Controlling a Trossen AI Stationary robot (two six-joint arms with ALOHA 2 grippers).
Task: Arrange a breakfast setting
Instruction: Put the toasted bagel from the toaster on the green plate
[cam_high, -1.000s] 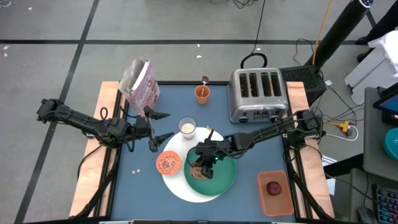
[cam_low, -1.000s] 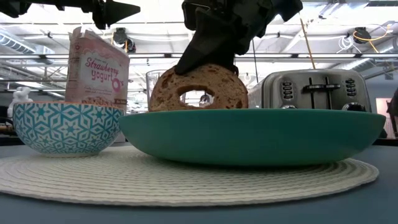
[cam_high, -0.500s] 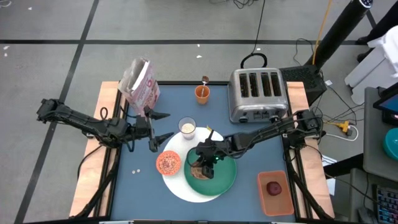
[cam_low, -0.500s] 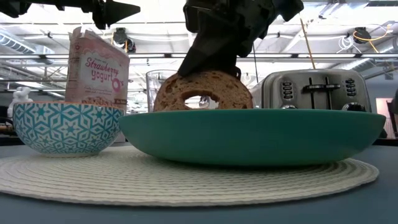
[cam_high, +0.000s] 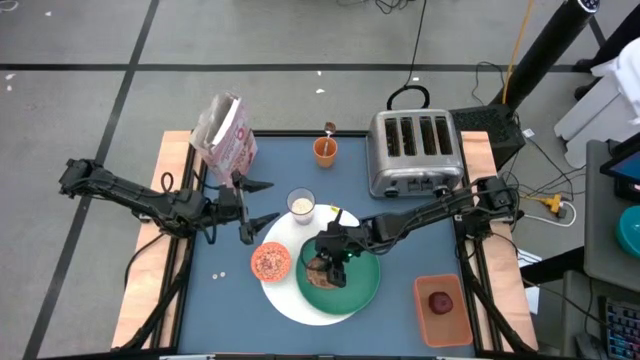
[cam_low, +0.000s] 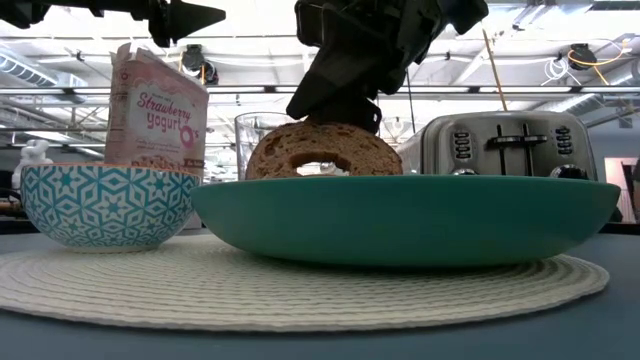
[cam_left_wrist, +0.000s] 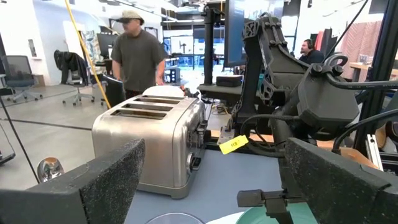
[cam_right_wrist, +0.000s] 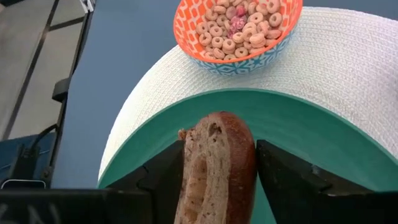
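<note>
Setting is partly assembled. The mat (cam_high: 290, 290) lies at table centre, carrying the plate (cam_high: 362, 287) and the cereal-filled bowl (cam_high: 270, 262) side by side, with the milk glass (cam_high: 301, 203) on the mat's far edge. The bagel (cam_high: 320, 270) stands on edge in the plate's left portion, its lower rim down inside the plate. Outstanding, by my judgement: the fruit (cam_high: 440, 302) sits in the tray (cam_high: 424, 320) at the near right corner, and the spoon (cam_high: 328, 129) stands in an orange cup (cam_high: 325, 152) at the far edge, beside the toaster (cam_high: 412, 152). The cereal box (cam_high: 225, 132) stands at the far left corner. The right gripper (cam_high: 331, 262) is low over the plate, pointing down at the bagel; its fingers (cam_right_wrist: 163, 176) stand partly open on either side of the bagel, close to its faces, no firm clamp evident. The left gripper (cam_high: 257, 205) hovers well above the table beside the glass, wide open and empty.
</note>
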